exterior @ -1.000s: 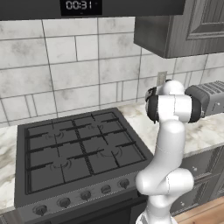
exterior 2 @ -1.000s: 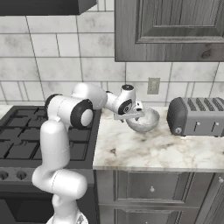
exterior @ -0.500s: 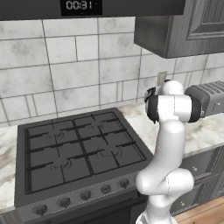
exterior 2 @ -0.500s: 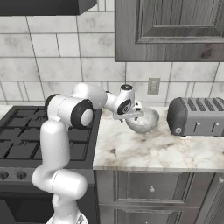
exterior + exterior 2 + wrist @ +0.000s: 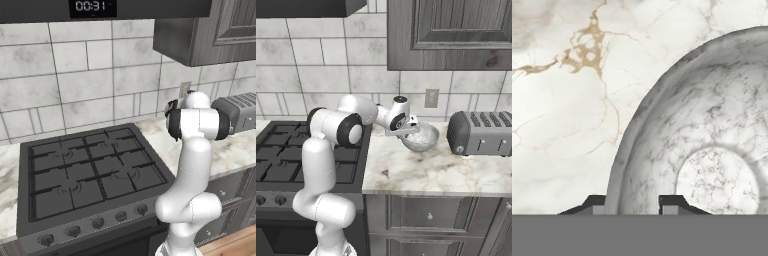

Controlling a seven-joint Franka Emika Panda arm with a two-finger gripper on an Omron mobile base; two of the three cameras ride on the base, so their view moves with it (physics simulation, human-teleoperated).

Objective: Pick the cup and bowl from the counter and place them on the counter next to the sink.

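Gripper (image 5: 632, 202) straddles rim of one bowl (image 5: 712, 135), fingertips either side; one toaster (image 5: 479, 132) at right, counter (image 5: 421, 170) below.

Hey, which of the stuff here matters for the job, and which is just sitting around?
Job:
- bowl, its rim between the fingertips
- counter
- gripper

Just lying about:
- toaster
- stove
- wall socket
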